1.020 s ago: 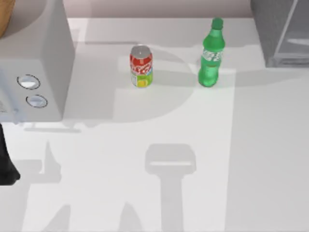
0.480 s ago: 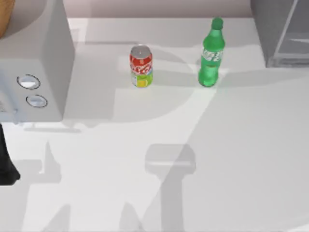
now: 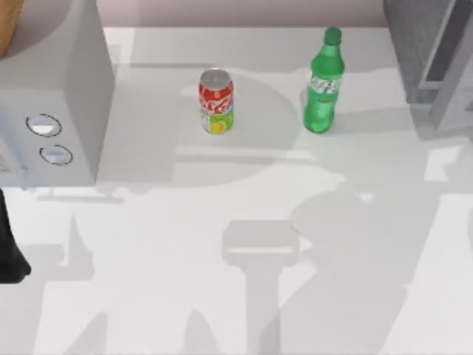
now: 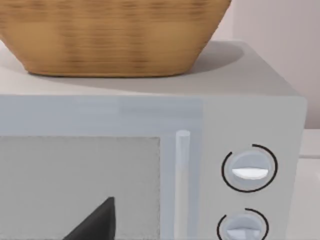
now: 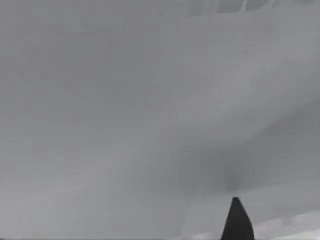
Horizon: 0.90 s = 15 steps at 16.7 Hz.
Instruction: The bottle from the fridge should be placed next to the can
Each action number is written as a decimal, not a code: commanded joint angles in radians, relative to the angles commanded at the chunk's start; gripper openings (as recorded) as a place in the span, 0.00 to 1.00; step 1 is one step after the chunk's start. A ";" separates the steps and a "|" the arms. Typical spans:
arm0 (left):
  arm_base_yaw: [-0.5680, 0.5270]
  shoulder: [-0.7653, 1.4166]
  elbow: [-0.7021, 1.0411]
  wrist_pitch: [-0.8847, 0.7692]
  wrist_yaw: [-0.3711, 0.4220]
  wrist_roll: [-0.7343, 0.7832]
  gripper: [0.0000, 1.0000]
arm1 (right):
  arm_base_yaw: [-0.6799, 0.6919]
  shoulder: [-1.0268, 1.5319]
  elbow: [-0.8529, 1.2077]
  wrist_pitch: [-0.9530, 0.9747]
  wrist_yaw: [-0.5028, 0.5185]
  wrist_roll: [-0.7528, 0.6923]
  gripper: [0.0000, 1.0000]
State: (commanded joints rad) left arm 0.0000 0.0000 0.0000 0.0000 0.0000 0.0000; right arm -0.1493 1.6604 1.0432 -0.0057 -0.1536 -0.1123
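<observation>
Near edge of the white table: bare surface crossed by grey shadows. At the left edge, a black piece of the left arm, parked beside the microwave; the left gripper's finger seen as a dark wedge in the left wrist view, spread of the fingers impossible to tell. Farther along the left edge, the grey microwave with two round dials on its front, and a woven wicker basket resting on its top. Toward the far edge, near the middle of the table, the can upright, red above and green-yellow below, silver top. To its right, apart from it with bare table between, the green bottle upright on the table, cap on, label facing the near edge, outside the fridge and free of any gripper. At the far right corner, the grey fridge with its pale door panel swung partway out. In the right wrist view, a blurred grey surface close up and one dark fingertip of the right gripper; opening impossible to tell.
</observation>
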 joint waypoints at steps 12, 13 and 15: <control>0.000 0.000 0.000 0.000 0.000 0.000 1.00 | 0.107 0.026 0.017 0.043 0.123 0.096 1.00; 0.000 0.000 0.000 0.000 0.000 0.000 1.00 | 0.107 0.060 0.057 0.035 0.124 0.096 1.00; 0.000 0.000 0.000 0.000 0.000 0.000 1.00 | 0.109 0.134 0.149 0.016 0.124 0.096 1.00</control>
State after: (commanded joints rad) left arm 0.0000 0.0000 0.0000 0.0000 0.0000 0.0000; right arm -0.0405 1.7949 1.1919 0.0107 -0.0295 -0.0163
